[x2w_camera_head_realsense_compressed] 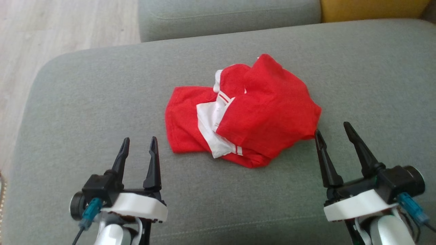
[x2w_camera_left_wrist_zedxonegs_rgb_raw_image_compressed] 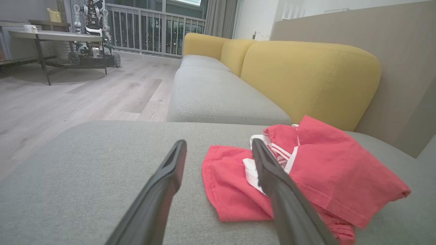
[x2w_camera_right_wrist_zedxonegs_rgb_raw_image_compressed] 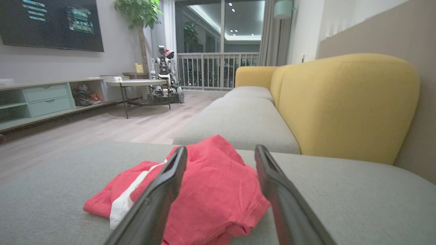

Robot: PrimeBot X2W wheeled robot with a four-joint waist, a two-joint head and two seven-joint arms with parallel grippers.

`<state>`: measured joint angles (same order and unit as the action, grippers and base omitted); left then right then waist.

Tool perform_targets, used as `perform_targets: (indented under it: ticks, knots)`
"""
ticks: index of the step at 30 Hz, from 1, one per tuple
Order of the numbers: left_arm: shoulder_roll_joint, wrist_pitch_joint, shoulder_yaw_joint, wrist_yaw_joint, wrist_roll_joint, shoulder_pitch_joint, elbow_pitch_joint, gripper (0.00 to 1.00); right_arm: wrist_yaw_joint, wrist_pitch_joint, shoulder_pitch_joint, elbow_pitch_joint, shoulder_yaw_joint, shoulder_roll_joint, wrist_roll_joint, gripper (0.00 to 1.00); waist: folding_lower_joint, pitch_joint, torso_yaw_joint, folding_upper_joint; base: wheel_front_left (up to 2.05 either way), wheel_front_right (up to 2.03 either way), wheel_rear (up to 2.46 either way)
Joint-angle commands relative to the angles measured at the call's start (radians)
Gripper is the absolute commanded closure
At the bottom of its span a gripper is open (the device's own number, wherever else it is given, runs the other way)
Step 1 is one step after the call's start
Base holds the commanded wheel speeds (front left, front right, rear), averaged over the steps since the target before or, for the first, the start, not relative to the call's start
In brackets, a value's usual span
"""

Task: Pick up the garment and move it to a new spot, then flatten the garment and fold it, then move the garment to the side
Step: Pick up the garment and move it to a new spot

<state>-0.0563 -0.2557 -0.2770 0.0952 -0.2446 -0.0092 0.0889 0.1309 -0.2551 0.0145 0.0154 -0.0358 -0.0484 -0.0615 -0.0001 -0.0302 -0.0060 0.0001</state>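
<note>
A red garment (x2w_camera_head_realsense_compressed: 259,109) with white trim lies crumpled in a heap in the middle of the grey sofa seat (x2w_camera_head_realsense_compressed: 85,102). My left gripper (x2w_camera_head_realsense_compressed: 140,143) stands open near the seat's front left, a short way left of the heap and empty. My right gripper (x2w_camera_head_realsense_compressed: 333,131) is open at the front right, its inner fingertip close to the heap's right corner. The left wrist view has the garment (x2w_camera_left_wrist_zedxonegs_rgb_raw_image_compressed: 320,170) ahead and to the right of my left gripper (x2w_camera_left_wrist_zedxonegs_rgb_raw_image_compressed: 218,146). In the right wrist view the garment (x2w_camera_right_wrist_zedxonegs_rgb_raw_image_compressed: 218,190) lies just beyond my right gripper (x2w_camera_right_wrist_zedxonegs_rgb_raw_image_compressed: 220,151), between the two fingers.
A second grey seat cushion (x2w_camera_head_realsense_compressed: 228,17) lies beyond the one I work on, with yellow back cushions (x2w_camera_left_wrist_zedxonegs_rgb_raw_image_compressed: 306,75) along the right. Wooden floor (x2w_camera_head_realsense_compressed: 37,37) drops off past the seat's left edge. Far off stand a low table (x2w_camera_right_wrist_zedxonegs_rgb_raw_image_compressed: 136,83) and another robot (x2w_camera_right_wrist_zedxonegs_rgb_raw_image_compressed: 165,75).
</note>
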Motion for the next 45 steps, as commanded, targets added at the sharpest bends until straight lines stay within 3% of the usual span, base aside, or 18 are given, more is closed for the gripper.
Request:
perform_targets:
  ticks: [1, 5, 14, 23, 34, 35, 36, 37, 45]
  knots:
    - [0.005, -0.006, 0.034, -0.007, 0.008, -0.052, -0.025, 0.00, 0.000, -0.006, -0.027, 0.032, -0.025, -0.002, -0.002, 0.00, 0.0001, -0.008, -0.011, -0.0001, 0.00, 0.00, 0.00]
    - [0.006, -0.006, 0.013, -0.029, -0.011, -0.070, 0.010, 0.00, 0.000, -0.006, -0.034, 0.037, -0.027, -0.002, -0.003, 0.00, 0.0001, -0.036, -0.043, -0.0001, 0.00, 0.00, 0.00]
    - [0.006, 0.034, -0.107, -0.134, -0.040, -0.271, 0.255, 0.00, 0.000, -0.006, -0.072, 0.045, -0.031, -0.002, -0.006, 0.00, 0.0001, -0.132, -0.123, -0.0001, 0.00, 0.00, 0.00]
    - [0.006, 0.087, -0.155, -0.150, -0.100, -0.500, 0.450, 0.00, 0.000, -0.007, -0.107, 0.044, -0.051, -0.002, -0.031, 0.00, 0.0001, -0.198, -0.210, -0.0001, 0.00, 0.00, 0.00]
    - [0.006, 0.077, -0.195, -0.145, -0.144, -0.610, 0.601, 0.00, 0.000, -0.007, -0.119, 0.042, -0.048, -0.002, -0.043, 0.00, 0.0001, -0.213, -0.241, -0.0001, 0.00, 0.00, 0.00]
    - [0.006, 0.070, -0.201, -0.146, -0.149, -0.615, 0.607, 0.45, 0.000, -0.007, -0.119, 0.042, -0.048, -0.002, -0.043, 0.00, 0.0001, -0.212, -0.240, -0.0001, 0.00, 0.00, 0.00]
    - [0.006, 0.062, -0.209, -0.147, -0.147, -0.621, 0.611, 0.69, 0.000, -0.007, -0.119, 0.041, -0.048, -0.002, -0.043, 0.00, 0.0001, -0.211, -0.238, -0.0001, 0.00, 0.00, 0.00]
    - [0.006, 0.052, -0.215, -0.147, -0.145, -0.626, 0.613, 1.00, 0.000, -0.007, -0.118, 0.041, -0.047, -0.002, -0.043, 0.00, 0.0001, -0.209, -0.235, -0.0001, 0.00, 0.00, 0.00]
    - [0.003, 0.001, -0.214, -0.115, -0.122, -0.642, 0.577, 1.00, 0.000, -0.007, -0.110, 0.031, -0.048, -0.002, -0.033, 0.00, 0.0001, -0.171, -0.190, -0.0001, 0.00, 0.00, 0.00]
